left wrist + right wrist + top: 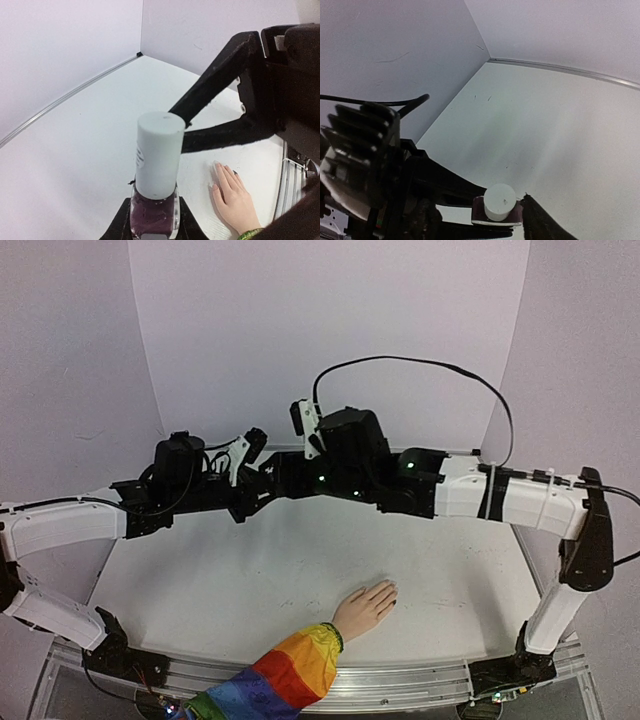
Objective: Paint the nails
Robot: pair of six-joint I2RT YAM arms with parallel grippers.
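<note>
The nails (216,187) are small and skin-toned at the fingertips of a pale peach mannequin hand (365,608). The hand lies flat, palm down, on the white table (200,590), low in the top view and a little right of centre. Its fingers point toward the upper right of that frame. One fingertip shows a small dark spot there, though it is too small to make out further. A rainbow-striped sleeve (285,672) runs from the wrist down to the bottom edge.

In the left wrist view the hand sits at lower right, well apart from a polish bottle (151,212) at bottom centre. The bottle is upright, with dark purple glass under a tall pale cap (159,155).

The left end effector (153,229) is closed tight on the glass base and holds the bottle above the table.

The right end effector (182,129) reaches in from the upper right of that view. Its two dark fingers are spread apart, with the cap between their tips. I cannot tell whether either finger touches the cap.

In the top view both arms meet above the middle of the table.
</note>
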